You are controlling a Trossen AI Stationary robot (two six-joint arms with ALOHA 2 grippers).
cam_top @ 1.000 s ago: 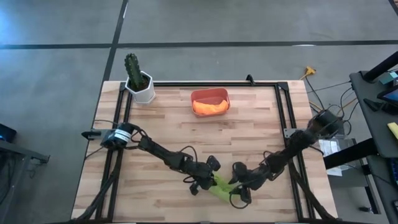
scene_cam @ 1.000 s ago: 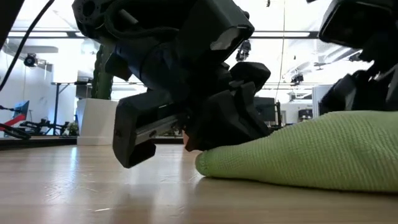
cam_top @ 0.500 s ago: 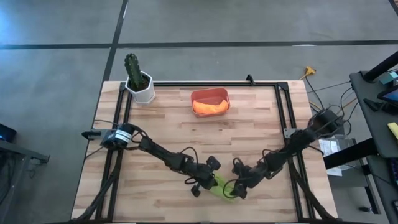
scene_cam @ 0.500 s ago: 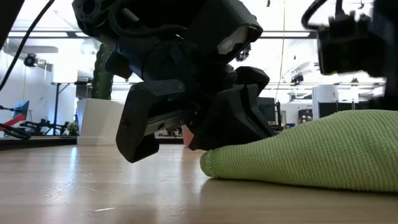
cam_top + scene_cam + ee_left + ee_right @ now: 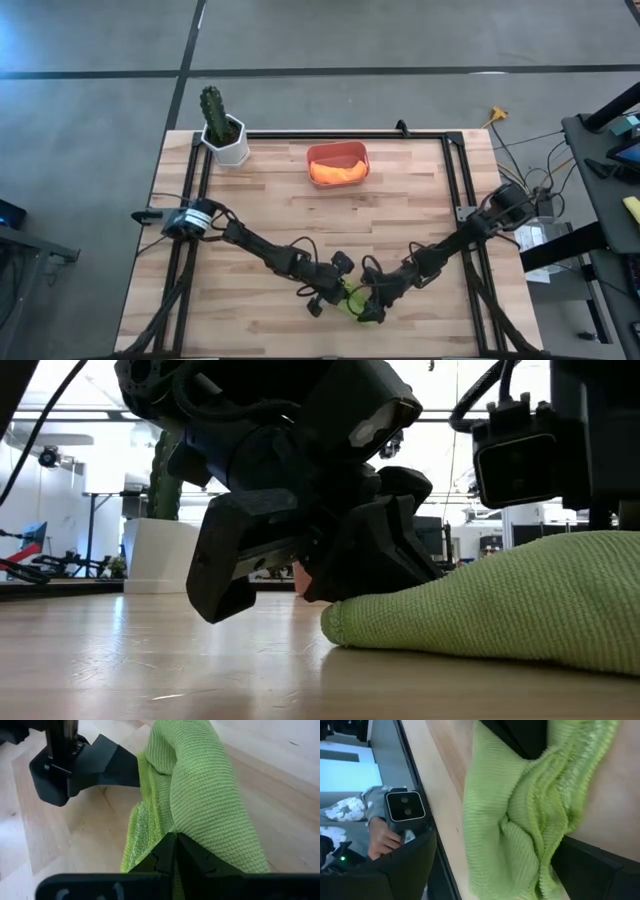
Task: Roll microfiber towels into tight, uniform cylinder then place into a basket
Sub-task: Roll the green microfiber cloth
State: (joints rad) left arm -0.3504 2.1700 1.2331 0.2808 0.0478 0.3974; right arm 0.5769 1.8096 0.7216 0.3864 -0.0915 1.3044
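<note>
Slid further over the green towel (image 5: 352,299) since a second ago, right gripper (image 5: 366,310) now spread wide astride its ribbed, bunched folds. Left gripper (image 5: 338,291) pinched shut on towel's end, near table's (image 5: 420,190) front edge. No readable writing.

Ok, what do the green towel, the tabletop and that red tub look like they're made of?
Green towel: soft knit cloth, matte, going by its fine ribbed loops and limp folds.
Tabletop: pale wood in joined strips, smooth with a slight sheen, probably sealed.
Red tub: likely moulded plastic, judging by its even colour and rounded corners.
</note>
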